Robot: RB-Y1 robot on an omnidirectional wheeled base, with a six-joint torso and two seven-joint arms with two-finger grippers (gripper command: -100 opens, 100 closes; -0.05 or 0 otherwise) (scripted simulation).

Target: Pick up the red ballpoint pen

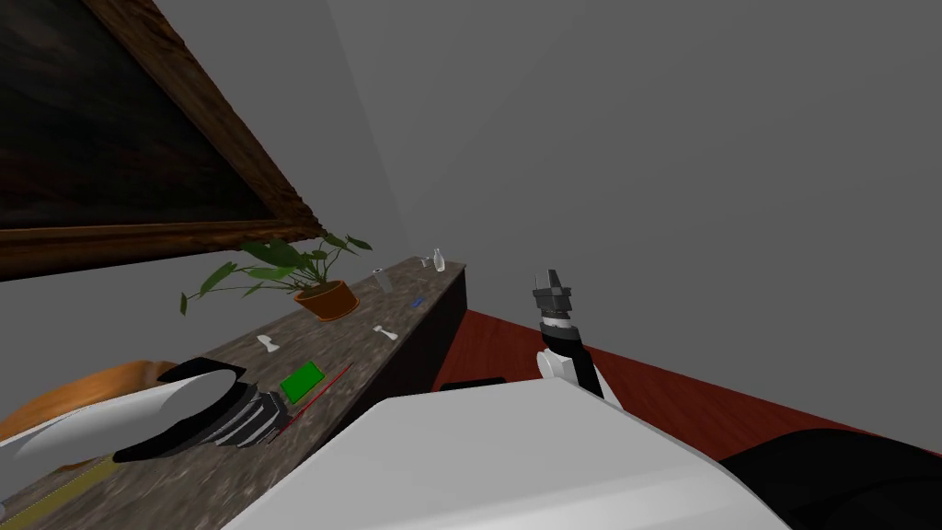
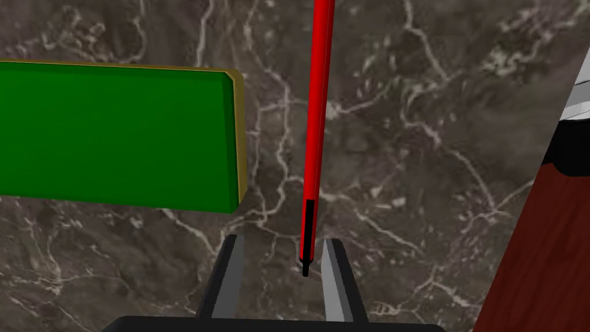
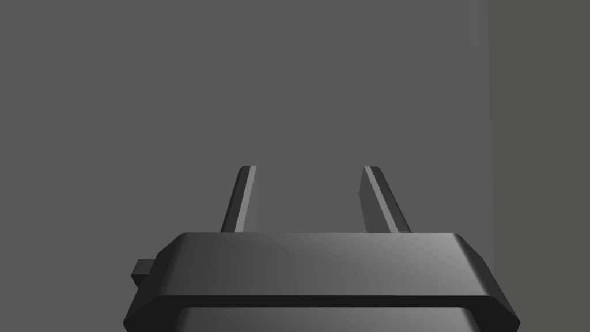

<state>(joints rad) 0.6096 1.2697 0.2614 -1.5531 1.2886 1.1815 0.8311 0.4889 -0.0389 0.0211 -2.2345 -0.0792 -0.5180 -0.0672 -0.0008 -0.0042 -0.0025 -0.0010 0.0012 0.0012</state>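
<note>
1. Where the left gripper (image 2: pixel 282 242) hangs low over the dark, white-veined counter (image 2: pixel 415 173), its two blades stand apart with the black tip of the red pen (image 2: pixel 317 115) lying between them.
2. The tip sits nearer one blade than the other, and neither blade visibly presses on it, so the gripper is open and holds nothing.
3. The pen lies flat on the counter, and its long red barrel runs straight away from the gripper.
4. A green sponge (image 2: pixel 115 132) with a yellowish underlayer lies just beside the pen, its short end running alongside the barrel with a strip of bare counter between them.
5. On the pen's other side the counter ends at a straight edge, and beyond it shows a dark red wooden floor (image 2: pixel 536 265).
6. In the head view the pen and sponge lie near the counter's front edge, close to the left forearm.
7. Farther along the counter stand a potted plant (image 1: pixel 327 299) with long green leaves, two small white objects (image 1: pixel 267 343), a small blue item (image 1: pixel 417 301) and a pale bottle (image 1: pixel 439 260) at the far end.
8. The right gripper (image 3: pixel 308 168) is raised well apart from the counter, above the red floor, with its fingers spread and nothing between them.
</note>
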